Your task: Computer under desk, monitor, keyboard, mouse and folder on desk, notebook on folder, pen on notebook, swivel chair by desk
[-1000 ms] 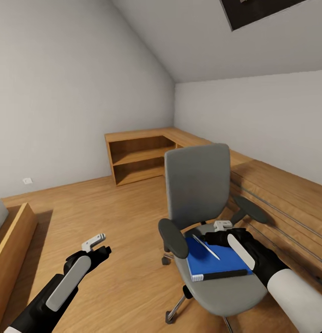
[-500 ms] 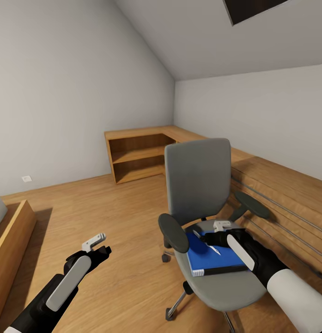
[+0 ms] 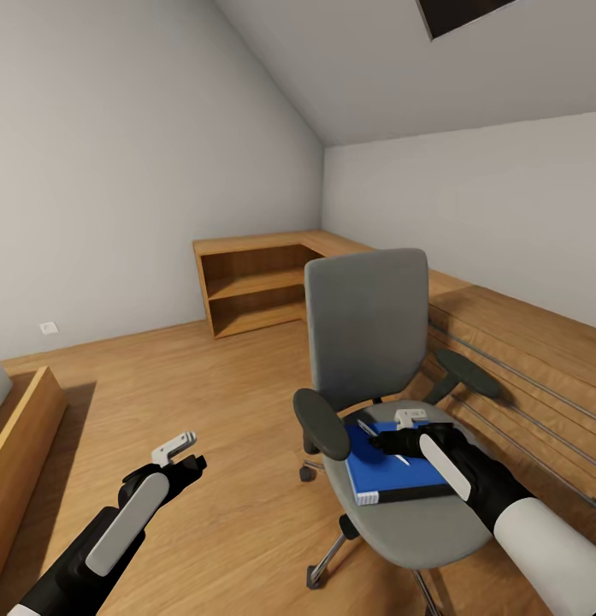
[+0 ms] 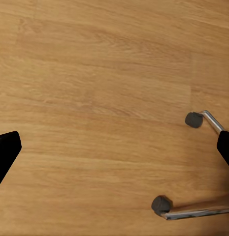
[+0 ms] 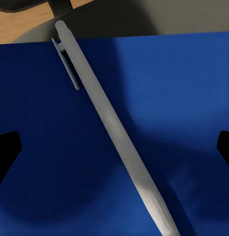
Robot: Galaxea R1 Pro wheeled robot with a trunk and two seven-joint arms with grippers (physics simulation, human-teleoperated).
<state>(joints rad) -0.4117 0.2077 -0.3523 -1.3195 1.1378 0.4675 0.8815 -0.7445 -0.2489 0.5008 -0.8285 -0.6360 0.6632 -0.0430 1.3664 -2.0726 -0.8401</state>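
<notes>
The grey swivel chair (image 3: 366,329) stands on the wood floor at centre right. On its seat lies the blue folder (image 3: 392,470) with a black spine, and the whitish pen (image 3: 367,429) rests diagonally on it. My right gripper (image 3: 388,442) hovers open just above the pen. In the right wrist view the pen (image 5: 109,123) crosses the folder (image 5: 183,88) between the two dark fingertips (image 5: 6,147), which do not touch it. My left gripper (image 3: 183,453) is open over bare floor left of the chair. Its wrist view shows chair casters (image 4: 194,119).
A low wooden shelf unit (image 3: 255,287) fills the far corner. A wooden ledge with rails (image 3: 520,351) runs along the right wall, close behind the chair. A wooden frame (image 3: 24,445) sits at the left edge. Open floor (image 3: 203,385) lies between.
The camera has shifted a little, so the room sits higher in the picture. My right gripper has come over the pen on the folder. The left arm has not moved.
</notes>
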